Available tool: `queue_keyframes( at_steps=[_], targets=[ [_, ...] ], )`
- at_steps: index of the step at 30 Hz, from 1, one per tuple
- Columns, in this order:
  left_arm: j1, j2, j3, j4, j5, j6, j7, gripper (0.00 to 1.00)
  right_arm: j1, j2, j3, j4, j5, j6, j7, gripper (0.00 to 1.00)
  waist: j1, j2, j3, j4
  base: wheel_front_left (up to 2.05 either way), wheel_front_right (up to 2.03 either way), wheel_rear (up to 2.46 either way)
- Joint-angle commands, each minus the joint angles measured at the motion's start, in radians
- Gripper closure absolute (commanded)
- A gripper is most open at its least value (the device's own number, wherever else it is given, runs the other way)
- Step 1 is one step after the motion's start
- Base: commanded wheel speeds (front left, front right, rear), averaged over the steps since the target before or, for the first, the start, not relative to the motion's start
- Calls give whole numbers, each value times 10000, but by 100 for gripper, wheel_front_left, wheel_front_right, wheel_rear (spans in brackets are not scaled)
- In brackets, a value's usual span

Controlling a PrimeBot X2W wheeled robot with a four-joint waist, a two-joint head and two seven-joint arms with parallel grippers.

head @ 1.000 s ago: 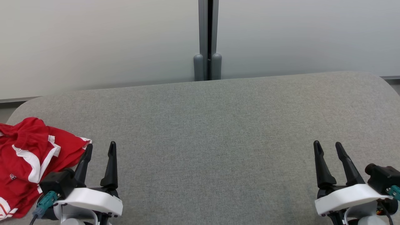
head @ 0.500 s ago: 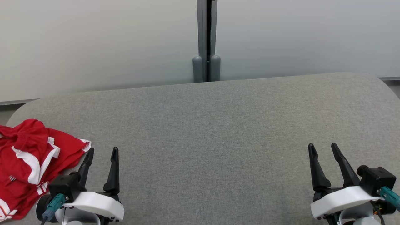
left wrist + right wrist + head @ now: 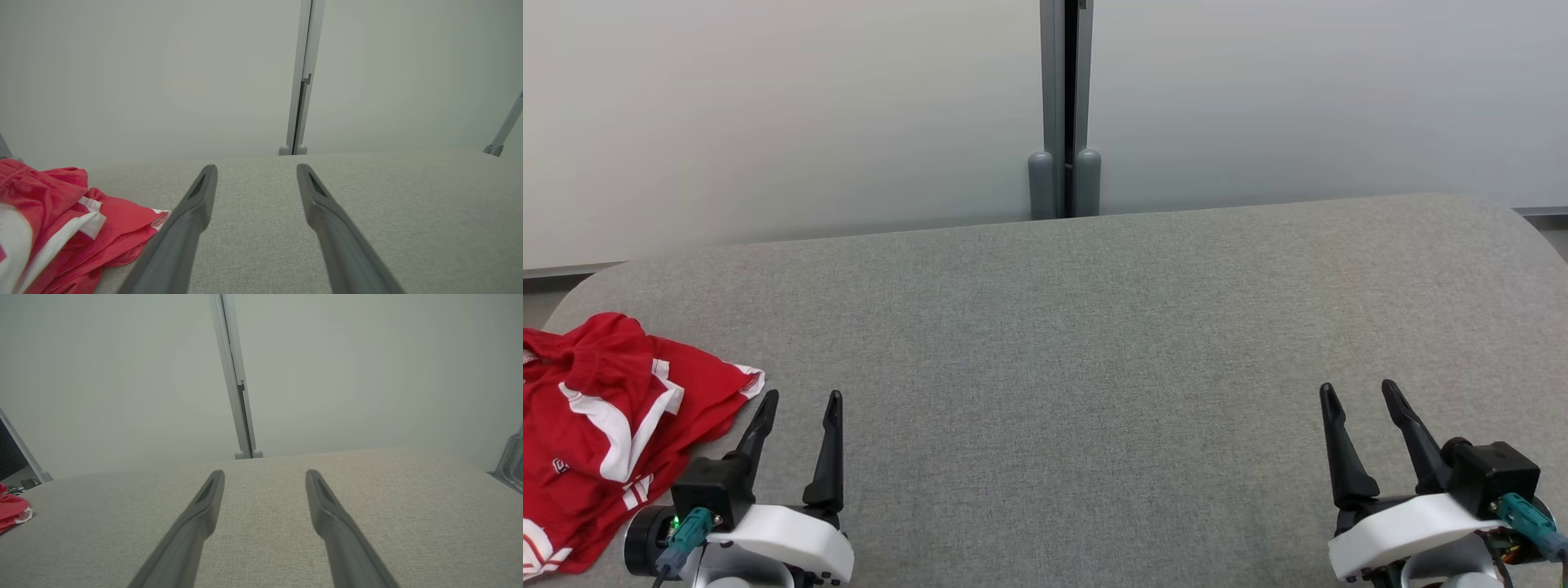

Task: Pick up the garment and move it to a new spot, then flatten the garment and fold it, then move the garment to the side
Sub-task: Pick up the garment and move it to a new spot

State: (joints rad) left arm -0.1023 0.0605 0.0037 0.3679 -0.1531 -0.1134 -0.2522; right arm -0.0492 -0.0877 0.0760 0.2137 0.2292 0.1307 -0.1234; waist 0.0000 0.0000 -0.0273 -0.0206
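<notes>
My left gripper (image 3: pixel 802 396) and right gripper (image 3: pixel 1357 386) both gape wide, empty, over the grey woven-fabric tabletop (image 3: pixel 1078 367).
The crumpled red garment with white stripes (image 3: pixel 605 433) lies at the tabletop's left edge, just beside my left gripper's slim dark tapered fingers (image 3: pixel 827 457).

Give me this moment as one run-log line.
garment: crumpled, left end of grey surface | left gripper: open, beside garment | right gripper: open, empty | pickup: pending
</notes>
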Motion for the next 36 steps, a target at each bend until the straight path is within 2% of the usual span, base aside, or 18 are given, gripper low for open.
queue_keyframes(
  at_steps=[1, 23, 29, 36],
  targets=[
    [-150, 44, 39, 28, 185, 8, -79, 0, 33, -31, 26, 10, -165, 0, -92, 0, 0, 0, 5, 4, 0, 0, 0],
    [-356, -24, 134, 287, 296, 15, -130, 0, 91, -75, 28, -25, -102, 0, -54, 0, 0, 0, 85, 227, 0, 0, 0],
    [-561, -30, 130, 177, 395, 71, -130, 0, 53, -144, -76, -222, -202, 0, 81, 0, 0, 0, 179, 706, 0, 0, 0],
    [-907, -43, 133, 34, 365, 118, -128, 0, 19, -216, -101, -612, -258, 0, 317, 0, 0, 0, 352, 1985, 0, 0, 0]
  ],
)
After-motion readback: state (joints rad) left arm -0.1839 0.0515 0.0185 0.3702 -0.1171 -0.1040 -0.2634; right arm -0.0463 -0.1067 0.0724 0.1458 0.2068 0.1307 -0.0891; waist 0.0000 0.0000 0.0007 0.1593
